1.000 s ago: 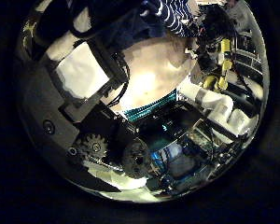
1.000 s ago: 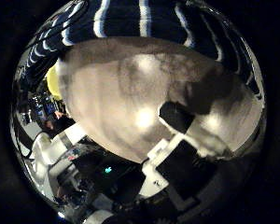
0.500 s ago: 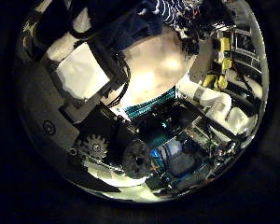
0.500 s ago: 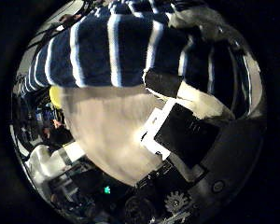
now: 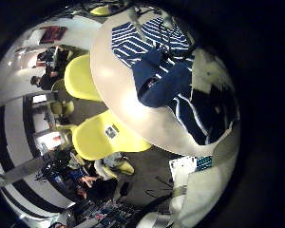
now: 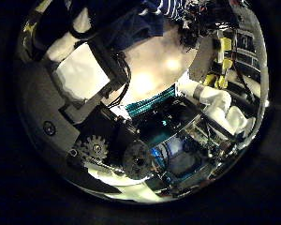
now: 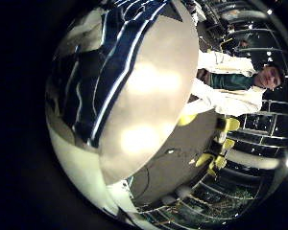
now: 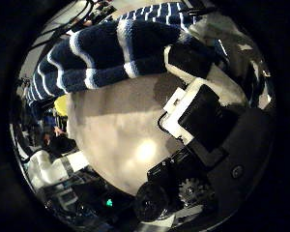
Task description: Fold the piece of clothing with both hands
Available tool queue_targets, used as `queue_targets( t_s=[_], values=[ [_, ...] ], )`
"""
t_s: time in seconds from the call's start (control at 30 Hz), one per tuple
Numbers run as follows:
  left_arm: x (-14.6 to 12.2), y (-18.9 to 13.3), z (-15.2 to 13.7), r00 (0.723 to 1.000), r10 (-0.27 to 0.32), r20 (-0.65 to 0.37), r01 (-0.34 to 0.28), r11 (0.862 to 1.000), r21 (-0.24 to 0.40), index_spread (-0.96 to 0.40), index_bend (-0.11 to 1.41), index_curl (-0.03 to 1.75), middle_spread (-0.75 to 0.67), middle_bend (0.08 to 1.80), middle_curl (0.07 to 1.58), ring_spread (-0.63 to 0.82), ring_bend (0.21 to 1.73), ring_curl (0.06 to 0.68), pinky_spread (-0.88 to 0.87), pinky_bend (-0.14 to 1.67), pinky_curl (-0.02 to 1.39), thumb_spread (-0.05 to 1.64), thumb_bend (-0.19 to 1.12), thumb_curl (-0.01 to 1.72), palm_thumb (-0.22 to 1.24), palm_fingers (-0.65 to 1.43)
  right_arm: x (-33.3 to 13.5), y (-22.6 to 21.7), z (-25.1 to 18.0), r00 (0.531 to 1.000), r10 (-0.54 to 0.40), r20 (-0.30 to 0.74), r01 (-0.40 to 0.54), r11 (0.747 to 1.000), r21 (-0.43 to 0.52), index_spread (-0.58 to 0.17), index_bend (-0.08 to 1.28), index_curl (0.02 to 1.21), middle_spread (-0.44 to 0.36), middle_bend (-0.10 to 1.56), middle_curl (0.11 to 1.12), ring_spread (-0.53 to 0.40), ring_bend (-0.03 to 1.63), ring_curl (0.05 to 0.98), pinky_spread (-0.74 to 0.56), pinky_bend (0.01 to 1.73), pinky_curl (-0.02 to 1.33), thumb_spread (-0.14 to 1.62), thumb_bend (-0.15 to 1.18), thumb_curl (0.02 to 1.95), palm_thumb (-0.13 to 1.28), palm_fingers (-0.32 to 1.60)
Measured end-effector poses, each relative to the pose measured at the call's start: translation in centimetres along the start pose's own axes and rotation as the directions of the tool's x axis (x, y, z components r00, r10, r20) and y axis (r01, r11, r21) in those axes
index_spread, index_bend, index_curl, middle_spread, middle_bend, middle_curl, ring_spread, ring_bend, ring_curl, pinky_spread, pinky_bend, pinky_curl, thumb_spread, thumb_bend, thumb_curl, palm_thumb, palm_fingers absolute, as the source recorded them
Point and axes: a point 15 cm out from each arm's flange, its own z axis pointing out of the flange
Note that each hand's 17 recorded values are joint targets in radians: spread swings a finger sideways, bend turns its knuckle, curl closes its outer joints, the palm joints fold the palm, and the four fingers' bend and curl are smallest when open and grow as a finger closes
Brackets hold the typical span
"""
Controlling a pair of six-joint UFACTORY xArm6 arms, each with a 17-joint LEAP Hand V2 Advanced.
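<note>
Right hand (image 8: 198, 116) is gripping the striped sweater (image 8: 106, 53), lifting its edge above the table (image 8: 126, 126). Left hand (image 6: 94, 80): can't tell its grip.

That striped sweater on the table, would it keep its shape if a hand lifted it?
Probably not. The sweater lies rumpled with folds, so it is likely floppy and would droop. Its knit looks thick, so it may bunch rather than slide on the table.

I count one navy white-striped garment (image 5: 171, 71) | one round table (image 5: 133, 114) under it | two yellow chairs (image 5: 81, 76) beside the table | one robot hand (image 8: 198, 106) on the cloth
</note>
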Motion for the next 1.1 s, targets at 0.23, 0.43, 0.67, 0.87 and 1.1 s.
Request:
queue_targets(
  t_s=[0.23,0.43,0.67,0.87,1.1],
  values=[
    [-0.9,2.3,-0.6,1.000,0.015,0.019,-0.014,0.999,-0.050,-0.69,0.16,1.15,-0.64,0.76,0.88,-0.53,1.13,0.491,-0.67,1.12,0.59,1.08,-0.02,0.53,0.82,1.04,0.4,2.0,-5.8,1.000,-0.018,-0.008,0.018,1.000,-0.006,-0.340,1.11,0.96,-0.215,1.26,0.97,-0.272,1.41,0.798,-0.20,1.32,0.89,1.20,-0.01,0.62,1.01,0.93],
    [-2.6,3.4,-2.7,0.998,0.003,0.058,0.000,0.999,-0.045,-0.68,0.16,1.16,-0.64,0.76,0.89,-0.53,1.13,0.492,-0.67,1.12,0.59,1.08,-0.02,0.53,0.82,1.04,0.2,1.0,-10.9,0.999,-0.037,-0.014,0.038,0.999,0.035,-0.328,1.13,0.98,-0.205,1.29,0.97,-0.267,1.41,0.821,-0.19,1.31,0.96,1.20,-0.01,0.65,1.01,0.91],
    [-5.5,-0.2,-4.8,0.995,-0.039,0.088,0.043,0.998,-0.046,-0.68,0.16,1.17,-0.64,0.77,0.89,-0.53,1.13,0.493,-0.66,1.12,0.59,1.08,-0.02,0.53,0.82,1.04,0.5,-3.7,-13.8,0.999,-0.039,-0.017,0.039,0.999,0.018,-0.317,1.13,0.99,-0.197,1.30,0.97,-0.262,1.42,0.838,-0.18,1.29,1.03,1.21,-0.01,0.67,1.00,0.90],
    [-7.3,-6.1,-3.9,0.995,-0.047,0.086,0.053,0.996,-0.073,-0.67,0.16,1.18,-0.64,0.76,0.90,-0.53,1.14,0.497,-0.66,1.12,0.59,1.08,-0.02,0.53,0.82,1.02,1.1,-9.0,-11.4,0.996,-0.070,-0.062,0.064,0.994,-0.094,-0.313,1.13,0.99,-0.193,1.30,0.96,-0.261,1.41,0.847,-0.18,1.27,1.07,1.21,-0.01,0.68,0.99,0.90],
    [-9.6,-13.0,-1.2,0.993,-0.049,0.107,0.056,0.996,-0.069,-0.67,0.16,1.18,-0.64,0.77,0.91,-0.52,1.15,0.503,-0.66,1.11,0.60,1.08,-0.02,0.53,0.82,1.00,1.5,-14.6,-6.6,0.985,-0.119,-0.127,0.092,0.975,-0.201,-0.310,1.13,1.00,-0.189,1.31,0.96,-0.262,1.41,0.857,-0.19,1.24,1.11,1.21,-0.01,0.69,0.98,0.90]
  ],
)
